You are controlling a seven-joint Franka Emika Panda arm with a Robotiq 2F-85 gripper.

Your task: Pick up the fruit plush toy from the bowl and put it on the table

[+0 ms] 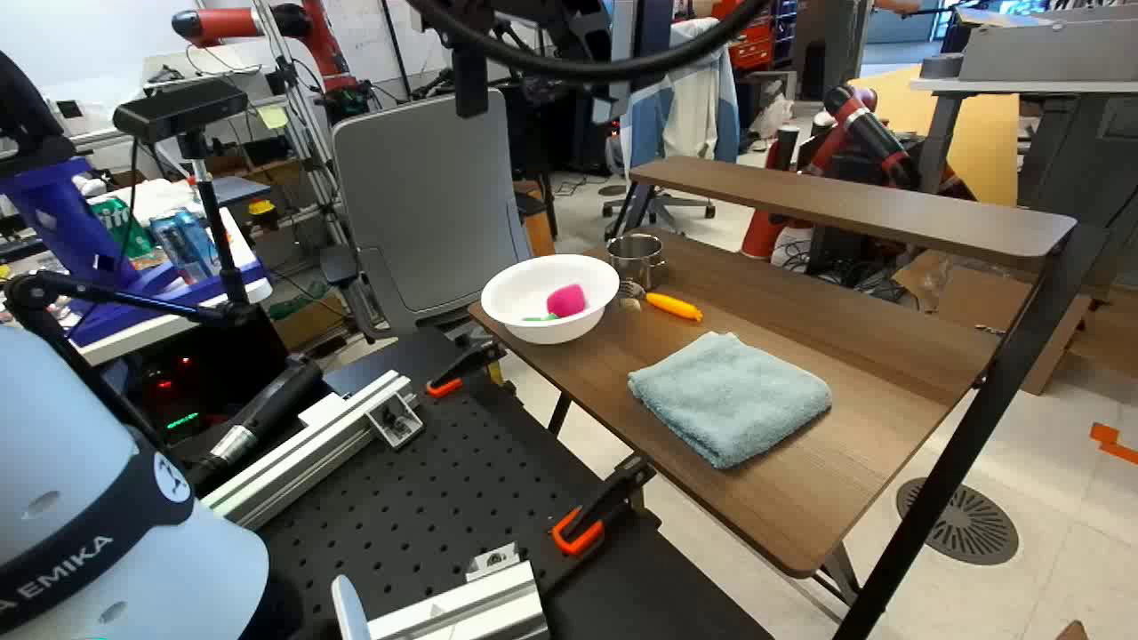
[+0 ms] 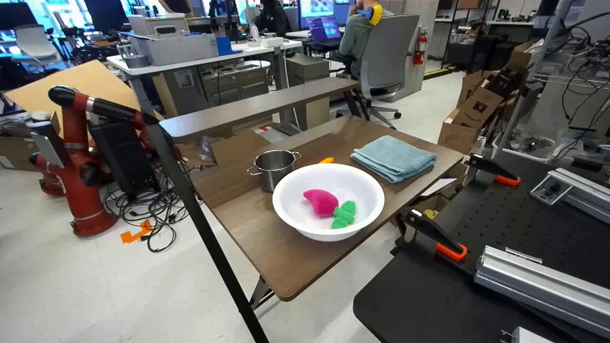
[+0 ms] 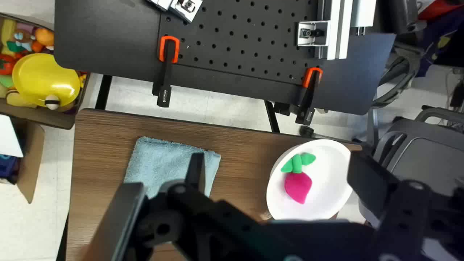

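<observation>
The fruit plush toy (image 1: 566,300) is magenta-pink with green leaves and lies inside the white bowl (image 1: 500,302). In an exterior view the toy (image 2: 322,202) rests on the floor of the bowl (image 2: 329,233), its leaves toward the near rim. The bowl stands near a corner of the brown wooden table (image 1: 853,444). In the wrist view the toy (image 3: 298,186) and bowl (image 3: 331,177) show between the spread fingers of my gripper (image 3: 281,172); the right finger covers part of the rim. My gripper (image 1: 540,93) is open and empty, high above the bowl.
A folded blue cloth (image 1: 729,400), a steel pot (image 1: 636,258) and a small orange object (image 1: 674,307) lie on the table. A raised shelf (image 1: 845,204) runs along its far side. The black perforated bench (image 1: 400,498) with clamps stands beside it. A grey panel (image 1: 427,196) rises behind the bowl.
</observation>
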